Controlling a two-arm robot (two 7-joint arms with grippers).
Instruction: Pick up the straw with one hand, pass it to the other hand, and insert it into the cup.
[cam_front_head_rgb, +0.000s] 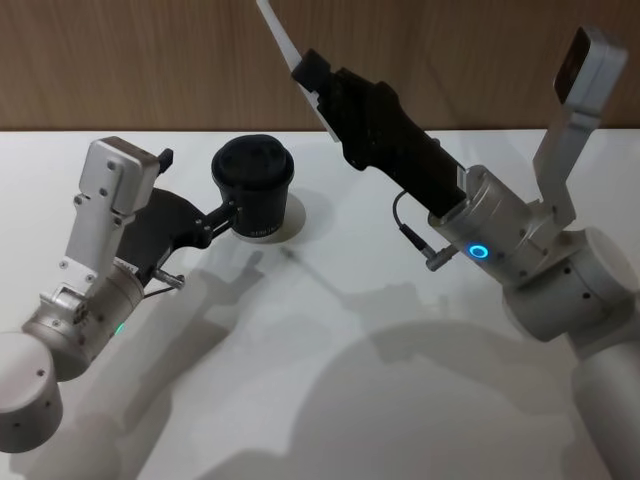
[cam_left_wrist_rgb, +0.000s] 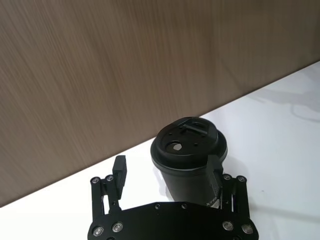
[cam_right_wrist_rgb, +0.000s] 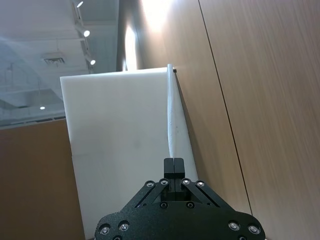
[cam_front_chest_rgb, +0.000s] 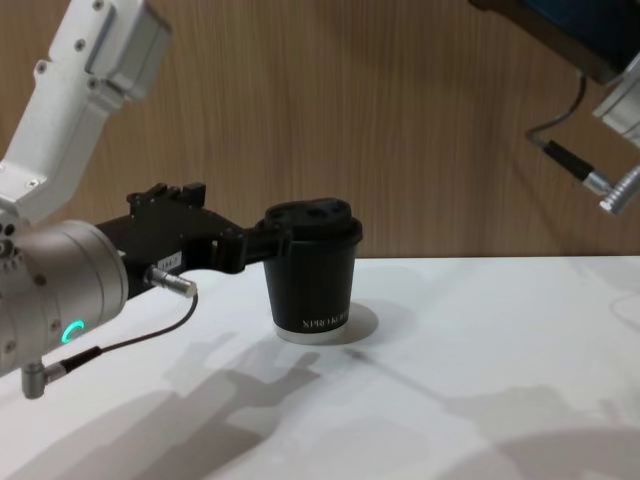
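Though thin, straight white straw (cam_right_wrist_rgb: 171, 115)

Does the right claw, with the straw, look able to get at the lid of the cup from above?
Probably yes: the right claw holds the straw high to the right of the cup, and the open left claw is at its side wall, leaving the lid uncovered.
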